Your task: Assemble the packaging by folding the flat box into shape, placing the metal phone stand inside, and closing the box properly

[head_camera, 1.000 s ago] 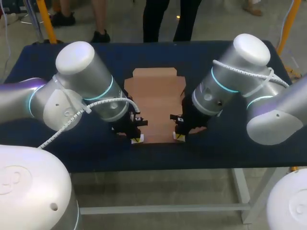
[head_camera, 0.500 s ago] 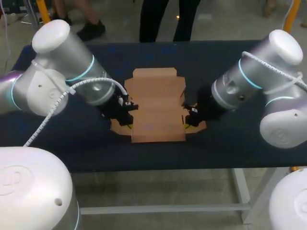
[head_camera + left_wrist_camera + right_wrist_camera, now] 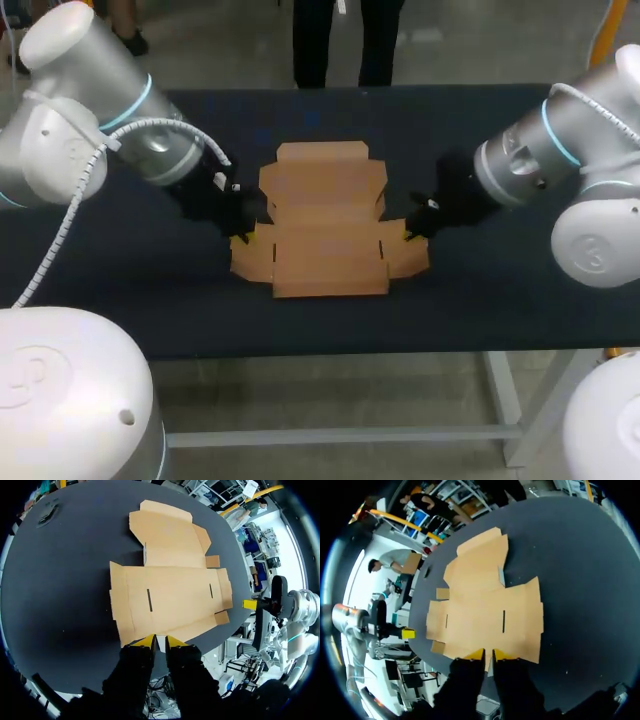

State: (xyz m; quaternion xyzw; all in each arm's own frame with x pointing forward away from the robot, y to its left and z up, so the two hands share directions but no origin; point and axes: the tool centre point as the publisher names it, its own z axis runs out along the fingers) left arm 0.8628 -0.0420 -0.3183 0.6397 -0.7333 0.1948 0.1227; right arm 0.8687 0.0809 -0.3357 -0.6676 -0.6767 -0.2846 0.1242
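Desk (image 3: 480, 300): dark cloth top. It carries the flat box (image 3: 325, 235), unfolded, brown cardboard, lying about mid-desk.

Surroundings: the left arm (image 3: 110, 150) comes in over the desk's left half and the right arm (image 3: 560, 170) over its right half. They flank the box from either side, and both are angled down toward it. The box's top face is uncovered in all three views.

Box layout: the narrower lid panel with its tuck flap points toward the far edge of the desk. The wider panel with side flaps is nearer the robot. Two short slits are visible in the wide panel, one toward each side.

Left pincer (image 3: 240, 236): its yellow tips sit at the outer edge of the box's left side flap. In the left wrist view the tips are drawn together with only a sliver between them, side by side above the flap's edge and gripping nothing. The cardboard spreads out ahead of them.

Right pincer (image 3: 410, 230): it mirrors the left, at the outer edge of the right side flap. In the right wrist view its tips are likewise pressed nearly together, holding nothing, with the box directly ahead.

Each wrist view shows the other pincer's yellow tip beyond the box's opposite flap.
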